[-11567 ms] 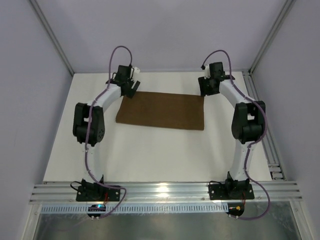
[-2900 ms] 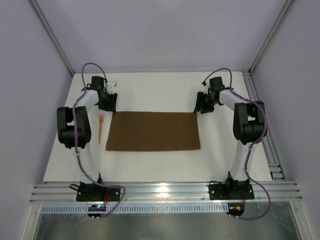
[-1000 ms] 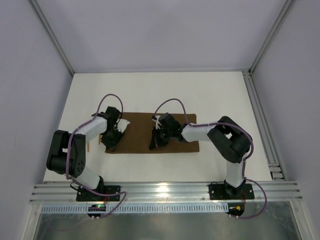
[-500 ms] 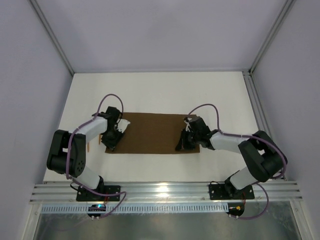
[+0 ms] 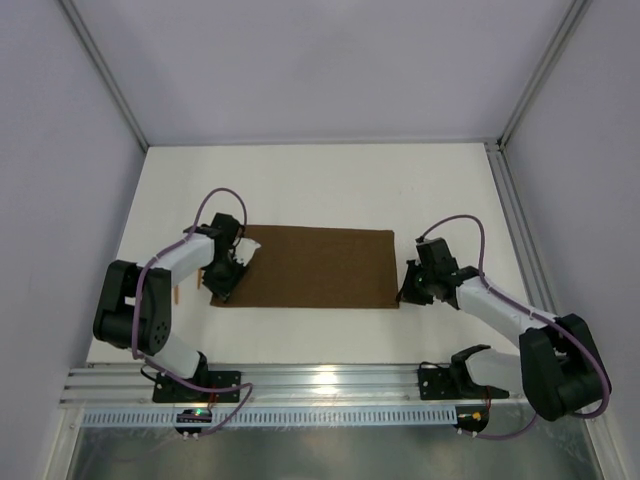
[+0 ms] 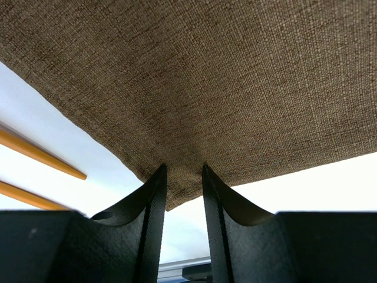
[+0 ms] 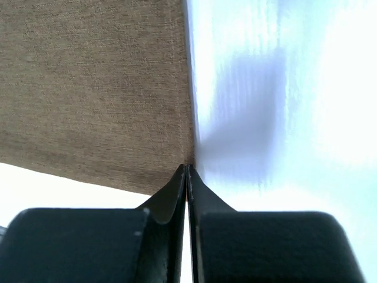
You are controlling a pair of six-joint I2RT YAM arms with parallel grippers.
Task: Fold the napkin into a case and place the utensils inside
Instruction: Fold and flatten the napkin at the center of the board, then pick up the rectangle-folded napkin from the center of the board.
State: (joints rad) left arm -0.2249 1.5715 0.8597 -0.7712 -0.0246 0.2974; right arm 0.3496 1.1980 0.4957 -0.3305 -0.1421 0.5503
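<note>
Napkin point(image 5: 315, 265) flat mid-counter point(image 5: 300, 190), utensils point(image 6: 41, 158) just beside its left edge. Left pincer point(image 6: 182, 177) apart, astride near-left corner. Right pincer point(image 7: 187, 171) together at near-right corner, poss. w/o cloth, so fold may drag lopsided.

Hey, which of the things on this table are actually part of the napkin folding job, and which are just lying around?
For the job:
brown napkin
two orange utensils, left of the napkin
left gripper and right gripper, at the napkin's near corners

Not for the job:
white table
aluminium rail along the near edge
</note>
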